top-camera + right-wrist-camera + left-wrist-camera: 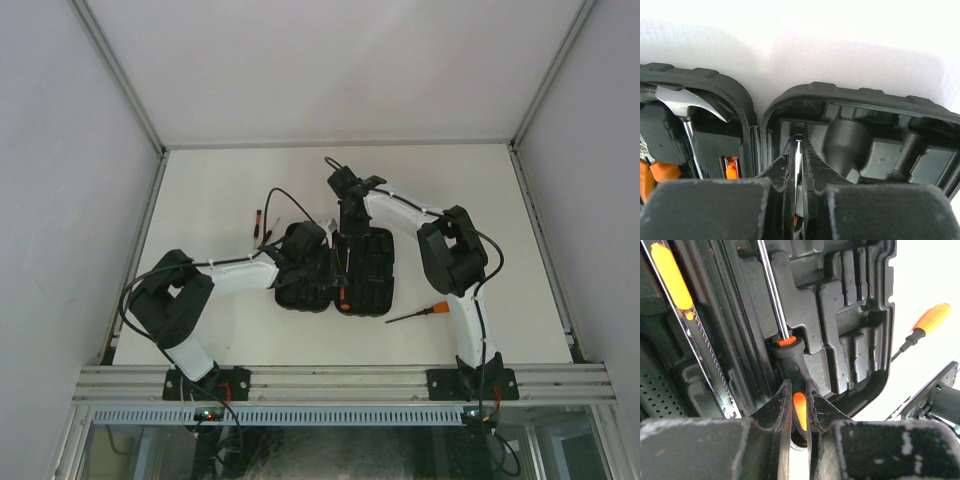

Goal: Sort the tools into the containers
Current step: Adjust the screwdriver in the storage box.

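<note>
Where left pincer [797, 390] pinches screwdriver [789, 357], handle end hidden, case [850, 315] cropped.

We see a white table [200, 190] walled in by pale panels on its left, right and far sides. On it, about the middle, lies a black tool case [372, 262] spread open with both halves flat. Just to the case's right an orange-handled screwdriver [425, 312] lies on the bare surface, while a small screwdriver [258, 220] lies near the case's far left corner
</note>
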